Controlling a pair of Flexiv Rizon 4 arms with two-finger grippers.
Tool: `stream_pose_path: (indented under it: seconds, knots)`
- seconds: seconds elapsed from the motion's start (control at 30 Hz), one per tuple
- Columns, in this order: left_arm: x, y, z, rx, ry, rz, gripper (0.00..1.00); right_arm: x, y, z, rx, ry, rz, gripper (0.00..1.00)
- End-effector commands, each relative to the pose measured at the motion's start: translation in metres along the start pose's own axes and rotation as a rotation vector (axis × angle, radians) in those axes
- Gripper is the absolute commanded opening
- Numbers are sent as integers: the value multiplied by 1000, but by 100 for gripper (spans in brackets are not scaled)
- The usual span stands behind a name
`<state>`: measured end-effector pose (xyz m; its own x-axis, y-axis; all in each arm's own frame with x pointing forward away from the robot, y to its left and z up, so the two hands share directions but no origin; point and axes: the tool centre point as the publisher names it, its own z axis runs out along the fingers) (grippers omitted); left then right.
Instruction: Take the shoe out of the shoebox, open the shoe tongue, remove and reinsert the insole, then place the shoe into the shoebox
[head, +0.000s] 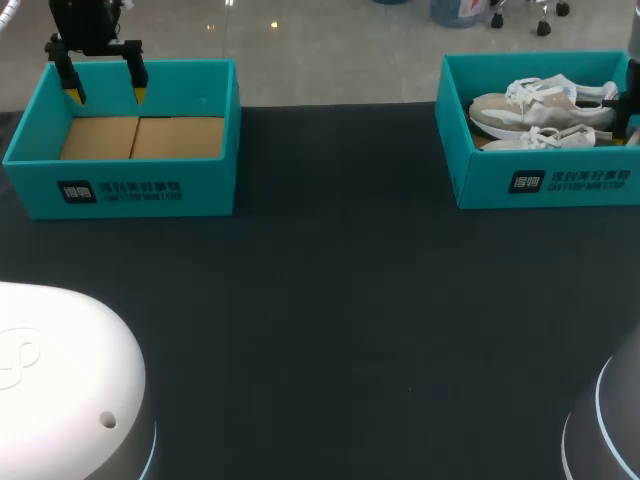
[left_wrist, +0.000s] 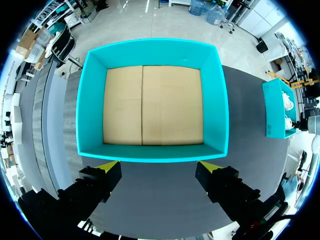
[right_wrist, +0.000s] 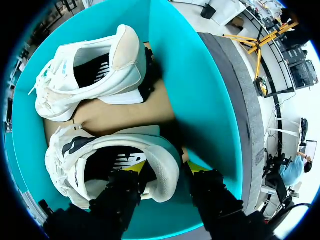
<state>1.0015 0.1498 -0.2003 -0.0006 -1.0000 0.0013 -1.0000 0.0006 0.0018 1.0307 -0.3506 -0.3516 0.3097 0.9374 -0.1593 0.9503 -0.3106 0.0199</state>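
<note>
Two white shoes (head: 545, 118) lie side by side in the teal shoebox (head: 540, 180) at the table's far right. In the right wrist view my right gripper (right_wrist: 165, 175) is down inside this shoebox (right_wrist: 200, 75), shut on the heel of the nearer shoe (right_wrist: 100, 165). One finger is inside the shoe's opening and the other finger (right_wrist: 196, 168) is outside the heel. The second shoe (right_wrist: 90, 75) lies ahead of it on the cardboard floor. In the head view my right arm (head: 629, 95) shows only at the box's right end.
A second teal box (head: 130, 190) stands at the far left, holding only its cardboard floor (left_wrist: 152, 105). My left gripper (head: 106, 92) hangs open above its far wall, fingers (left_wrist: 107, 167) wide apart. Dark table cloth (head: 340, 280) spreads between the two boxes.
</note>
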Motion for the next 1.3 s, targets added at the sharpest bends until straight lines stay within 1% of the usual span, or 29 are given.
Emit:
stream_pose_path:
  seconds: [0.03, 0.13, 0.2, 0.23, 0.27, 0.3, 0.33, 0.37, 0.53, 0.73, 1.0, 1.07, 1.3]
  knots:
    - [0, 1, 0, 1, -1, 0, 100, 3, 6, 8, 9, -10, -3, 47]
    - [0, 1, 0, 1, -1, 0, 100, 4, 6, 12, 11, -25, -9, 45]
    - [0, 1, 0, 1, -1, 0, 100, 4, 6, 15, 12, -27, -7, 43]
    - [0, 1, 0, 1, -1, 0, 100, 3, 6, 16, 14, -32, -4, 40]
    - [0, 1, 0, 1, -1, 0, 100, 3, 6, 16, 14, -34, -2, 34]
    - [0, 1, 0, 1, -1, 0, 100, 2, 6, 16, 14, -39, 1, 24]
    - [0, 1, 0, 1, -1, 0, 100, 2, 6, 16, 13, -42, 3, 7]
    - [0, 1, 0, 1, -1, 0, 100, 1, 6, 16, 14, -43, 5, 0]
    - [0, 1, 0, 1, -1, 0, 100, -3, 6, 9, 8, -55, 19, 0]
    - [0, 1, 0, 1, -1, 0, 100, -7, 2, -17, 11, -50, 25, 0]
    - [0, 1, 0, 1, -1, 0, 100, -11, -4, -68, 10, -53, 22, 0]
    - [0, 1, 0, 1, -1, 0, 100, -11, -6, -84, 5, -58, 21, 0]
    - [0, 1, 0, 1, -1, 0, 100, -8, -15, -132, -24, -59, 4, 0]
